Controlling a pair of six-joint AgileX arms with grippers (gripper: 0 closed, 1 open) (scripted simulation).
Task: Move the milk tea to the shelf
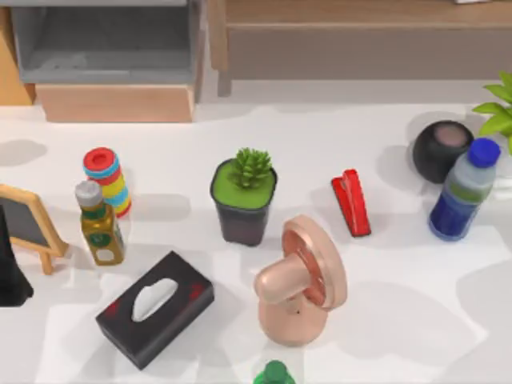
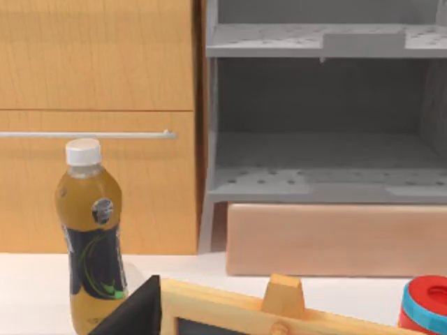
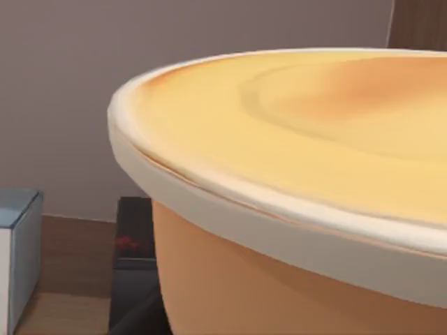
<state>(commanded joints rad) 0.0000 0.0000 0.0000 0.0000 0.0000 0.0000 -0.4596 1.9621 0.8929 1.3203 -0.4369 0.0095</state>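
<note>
Setting: a rendered tabletop test scene furnished like a home or office. A white table [image 1: 384,320] carries mixed household items: potted succulent [image 1: 244,194], black tissue box [image 1: 155,308], red stapler [image 1: 351,202], water bottle [image 1: 465,190]. A wooden shelf [image 1: 360,36] and grey-lined cabinet [image 1: 108,44] line the far edge.

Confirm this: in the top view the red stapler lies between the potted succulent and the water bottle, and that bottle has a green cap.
Not quite. The stapler does lie between the succulent and the water bottle, but the top view shows that bottle's cap is blue, not green.
</note>
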